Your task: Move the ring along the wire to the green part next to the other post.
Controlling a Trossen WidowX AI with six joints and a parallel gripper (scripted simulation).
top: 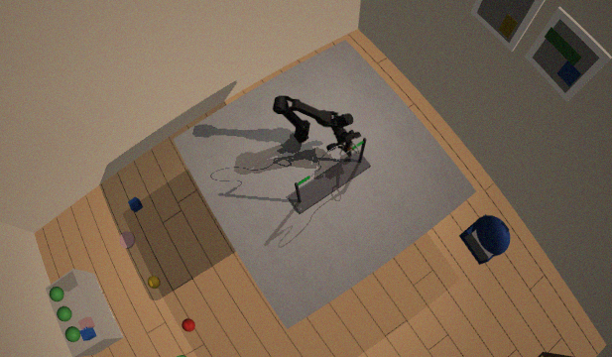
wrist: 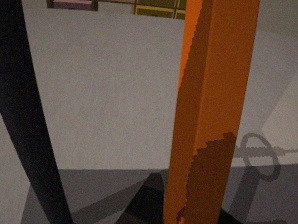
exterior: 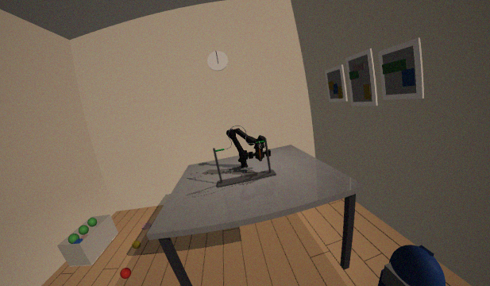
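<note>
The orange handle (exterior: 260,152) (wrist: 215,100) stands upright between the fingers of my gripper (exterior: 260,157) (wrist: 162,182), which is shut on it close to the right post (top: 362,150) (exterior: 268,160). A dark post (wrist: 31,110) also stands left of the handle in the wrist view. The right green part (top: 358,145) (exterior: 260,141) is at the handle's top. The ring itself is too small to make out; its shadow shows in the wrist view. The left green part (top: 304,180) (exterior: 219,150) joins the left post (top: 298,192) (exterior: 217,164). The thin grey wire (exterior: 238,126) loops high between them, partly in front of the arm.
The posts stand on a dark base (top: 325,187) (exterior: 245,179) on the grey table (top: 385,208) (exterior: 300,187). The arm (top: 310,111) (exterior: 241,144) reaches over from behind the wire. A white bin, small balls and a blue object are on the floor, away from the arm.
</note>
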